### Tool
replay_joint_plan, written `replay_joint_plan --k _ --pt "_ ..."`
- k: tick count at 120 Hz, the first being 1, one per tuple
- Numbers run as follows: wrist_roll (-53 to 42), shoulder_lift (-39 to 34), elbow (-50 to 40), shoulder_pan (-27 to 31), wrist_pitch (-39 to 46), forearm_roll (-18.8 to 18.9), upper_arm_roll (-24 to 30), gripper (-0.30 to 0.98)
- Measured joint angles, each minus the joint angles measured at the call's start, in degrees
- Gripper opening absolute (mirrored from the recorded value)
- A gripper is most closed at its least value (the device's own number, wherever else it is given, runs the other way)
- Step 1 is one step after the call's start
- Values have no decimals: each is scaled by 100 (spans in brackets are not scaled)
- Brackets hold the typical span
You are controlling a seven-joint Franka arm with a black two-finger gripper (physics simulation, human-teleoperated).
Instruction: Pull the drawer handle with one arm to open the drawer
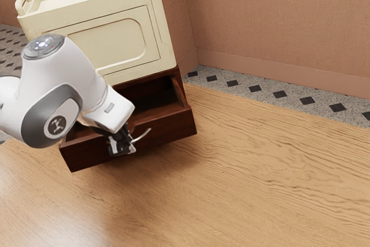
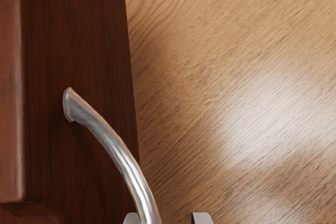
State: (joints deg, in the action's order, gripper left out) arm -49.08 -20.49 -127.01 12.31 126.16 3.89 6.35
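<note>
- Cream and boxy, the cabinet (image 1: 95, 36) sits at ten o'clock from the middle of the exterior view, a bit tilted in that view.
- Dark red-brown, the drawer (image 1: 167, 128) is under the cream part, at eight o'clock from the middle. It sticks out, and I can see down into it, so it is open.
- Silver and bent, the handle (image 1: 141, 135) is on the front of the drawer, at about two o'clock from the gripper (image 1: 123, 144).
- Two fingers (image 2: 202, 218) stand apart, with the handle between them. One is right by the handle, and a gap shows between the handle and the other, so they are not clamped on it.
- White and gray, the arm (image 1: 63, 93) comes in from nine o'clock and hides some of the cabinet and drawer.
- Light brown wood makes the table (image 1: 260, 166), out at four o'clock, with a shiny spot at about seven o'clock.
- Pink-brown walls (image 1: 283, 21) stand at one to two o'clock, over gray tiles (image 1: 266, 92) with black diamonds.
</note>
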Motion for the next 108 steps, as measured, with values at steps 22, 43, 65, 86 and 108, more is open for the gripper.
replay_joint_plan --k 22,43,65,86,108 --pt "64 -105 -115 -8 -27 7 52 5" --pt "158 -201 -176 -29 -9 44 83 3" --pt "184 -307 -122 -46 -196 12 123 4" --pt "187 -1139 1041 -37 -1322 -38 534 32" --pt "145 -1177 2086 -21 -2718 -99 204 53"
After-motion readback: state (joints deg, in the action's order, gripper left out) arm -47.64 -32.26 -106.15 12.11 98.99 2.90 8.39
